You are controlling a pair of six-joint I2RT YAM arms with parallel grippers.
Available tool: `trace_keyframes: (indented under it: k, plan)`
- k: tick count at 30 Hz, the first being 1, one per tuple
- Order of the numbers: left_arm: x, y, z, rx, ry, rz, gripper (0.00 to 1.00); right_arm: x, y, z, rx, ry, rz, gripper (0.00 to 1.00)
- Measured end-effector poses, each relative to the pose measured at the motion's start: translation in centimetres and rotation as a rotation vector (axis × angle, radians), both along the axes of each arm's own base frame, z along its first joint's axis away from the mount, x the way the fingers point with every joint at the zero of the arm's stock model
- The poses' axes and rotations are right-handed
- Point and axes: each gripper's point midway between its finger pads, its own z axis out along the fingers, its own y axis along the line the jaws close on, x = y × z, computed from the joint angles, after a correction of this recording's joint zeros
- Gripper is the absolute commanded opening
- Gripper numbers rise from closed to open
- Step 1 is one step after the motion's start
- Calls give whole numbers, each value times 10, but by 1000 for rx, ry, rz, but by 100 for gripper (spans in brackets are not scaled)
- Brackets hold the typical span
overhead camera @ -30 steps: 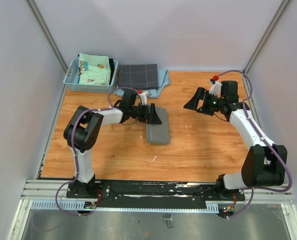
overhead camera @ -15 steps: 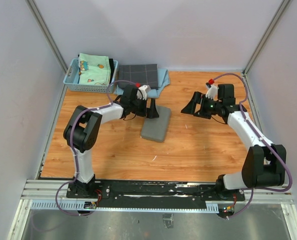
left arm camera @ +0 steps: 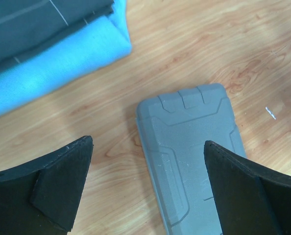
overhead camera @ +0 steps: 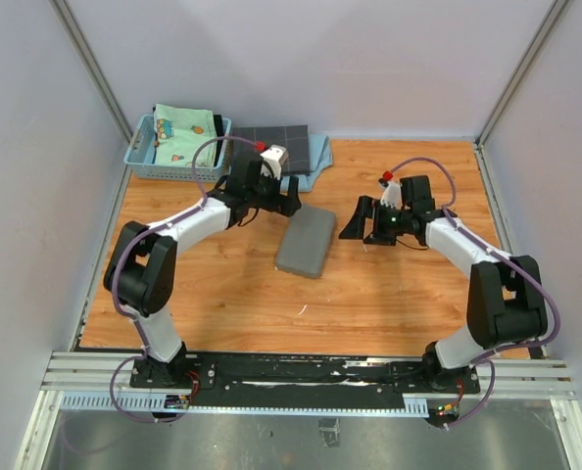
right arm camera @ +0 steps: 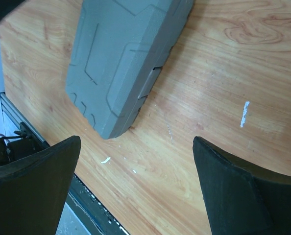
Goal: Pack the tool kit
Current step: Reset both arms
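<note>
Case (overhead camera: 306, 241) of grey plastic lies closed and flat on the wooden tabletop (overhead camera: 389, 294), its long side running slightly askew. Everything else is placed from it.

The left tool (overhead camera: 287, 201) sits at the case's far end, toward its left corner, with its fingers spread wide and nothing between them. In the left wrist view, the left tool (left arm camera: 145, 147) looks down on that end of the case (left arm camera: 189, 147), its ribbed lid facing up.

The right tool (overhead camera: 360, 223) is off the case's right side, near it but apart, its fingers likewise spread and gripping nothing. From the right tool (right arm camera: 135, 142), the case (right arm camera: 126, 54) shows a rounded corner and a notch in its side edge.

Beyond the case's far end, a dark checked cloth (overhead camera: 271, 137) lies folded on a light blue cloth (overhead camera: 315, 157). A blue basket (overhead camera: 173, 168) stands further left of them.
</note>
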Motion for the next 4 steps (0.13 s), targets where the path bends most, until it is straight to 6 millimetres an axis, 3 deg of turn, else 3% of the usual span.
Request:
trace_keyframes:
  k: [4]
  plan:
    - [2,6,26,13,-75,4,99,1,2,-16,-8,25,4,98]
